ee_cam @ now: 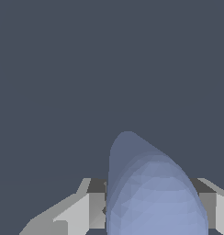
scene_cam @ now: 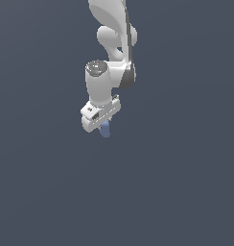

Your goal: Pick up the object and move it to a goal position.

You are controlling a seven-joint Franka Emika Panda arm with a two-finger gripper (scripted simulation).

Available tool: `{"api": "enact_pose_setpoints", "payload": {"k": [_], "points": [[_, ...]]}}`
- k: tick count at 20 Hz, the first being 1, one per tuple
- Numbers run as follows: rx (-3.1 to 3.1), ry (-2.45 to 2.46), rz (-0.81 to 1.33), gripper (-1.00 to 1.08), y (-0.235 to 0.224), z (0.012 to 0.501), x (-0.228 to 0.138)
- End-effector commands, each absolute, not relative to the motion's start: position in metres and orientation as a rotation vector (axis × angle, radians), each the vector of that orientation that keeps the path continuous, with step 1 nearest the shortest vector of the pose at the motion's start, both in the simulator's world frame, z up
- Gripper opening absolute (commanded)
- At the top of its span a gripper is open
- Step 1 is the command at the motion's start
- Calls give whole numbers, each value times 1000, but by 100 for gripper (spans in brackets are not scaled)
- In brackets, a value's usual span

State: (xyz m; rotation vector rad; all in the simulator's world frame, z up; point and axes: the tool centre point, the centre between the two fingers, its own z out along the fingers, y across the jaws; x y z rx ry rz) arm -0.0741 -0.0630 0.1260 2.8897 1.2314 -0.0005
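Note:
The object is a small periwinkle-blue capsule [scene_cam: 106, 129]. In the exterior view it sticks out below the white arm's hand, in the upper middle of the picture. My gripper [scene_cam: 103, 126] is shut on it. In the wrist view the capsule [ee_cam: 150, 193] looms large between the two grey-and-white fingers [ee_cam: 93, 204], which press against its sides. The fingers themselves are mostly hidden by the hand in the exterior view. No goal marker shows in either view.
Only a plain dark grey-blue background surrounds the arm [scene_cam: 111, 43] in both views. No table edge, container or other object shows.

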Motion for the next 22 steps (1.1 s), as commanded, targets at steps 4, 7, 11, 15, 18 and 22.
{"api": "enact_pose_setpoints", "payload": {"k": [4,7,11,15,18,22], "points": [[2889,1232,1,-100,-48,162,-83],[2888,1232,0,-100,-37,188,-90],[2888,1232,0,-100,-21,228,-100],[2888,1232,-1,-100,-3,270,-110],[2888,1232,-1,-100,9,301,-117],[2888,1233,-1,-100,26,341,-126]]}}
